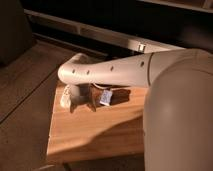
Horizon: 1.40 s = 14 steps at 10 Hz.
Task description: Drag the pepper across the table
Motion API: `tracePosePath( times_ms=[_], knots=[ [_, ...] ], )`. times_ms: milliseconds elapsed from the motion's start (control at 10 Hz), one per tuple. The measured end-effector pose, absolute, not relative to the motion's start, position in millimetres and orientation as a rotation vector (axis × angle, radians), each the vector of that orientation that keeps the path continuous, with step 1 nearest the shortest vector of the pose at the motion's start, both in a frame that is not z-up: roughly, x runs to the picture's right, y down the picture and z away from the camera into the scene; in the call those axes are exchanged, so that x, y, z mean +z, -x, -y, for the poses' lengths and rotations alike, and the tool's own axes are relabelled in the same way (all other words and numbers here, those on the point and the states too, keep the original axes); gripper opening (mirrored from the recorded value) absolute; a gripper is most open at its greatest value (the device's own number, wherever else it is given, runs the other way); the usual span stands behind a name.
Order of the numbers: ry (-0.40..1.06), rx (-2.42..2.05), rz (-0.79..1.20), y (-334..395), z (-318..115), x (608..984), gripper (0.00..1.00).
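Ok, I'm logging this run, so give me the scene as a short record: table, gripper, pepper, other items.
table: light wood planks
gripper: open, pointing down, well above the far left part
pepper: not visible, maybe hidden by the gripper
cream item: just left of gripper
block: grey-blue, just right of gripper
arm: reaches in from the right

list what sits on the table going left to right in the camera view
cream lumpy item → gripper, well above the table beneath the arm → small grey-blue block; the pepper can't be seen
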<state>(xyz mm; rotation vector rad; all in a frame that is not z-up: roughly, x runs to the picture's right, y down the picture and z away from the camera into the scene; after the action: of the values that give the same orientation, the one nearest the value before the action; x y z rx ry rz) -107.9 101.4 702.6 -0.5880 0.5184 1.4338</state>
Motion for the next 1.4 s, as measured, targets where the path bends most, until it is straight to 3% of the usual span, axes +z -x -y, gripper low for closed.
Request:
tracePosePath(
  times_ms=[300,700,1100,1400],
  knots=[
    [0.606,1.424,-0.392,121,-87,705,0.65],
    [0.59,1.282,-0.001,152,-42,686,0.65],
    [0.579,1.252,0.04,154,-38,683,0.65],
    [0.586,1.346,-0.015,134,-43,708,0.65]
  ],
)
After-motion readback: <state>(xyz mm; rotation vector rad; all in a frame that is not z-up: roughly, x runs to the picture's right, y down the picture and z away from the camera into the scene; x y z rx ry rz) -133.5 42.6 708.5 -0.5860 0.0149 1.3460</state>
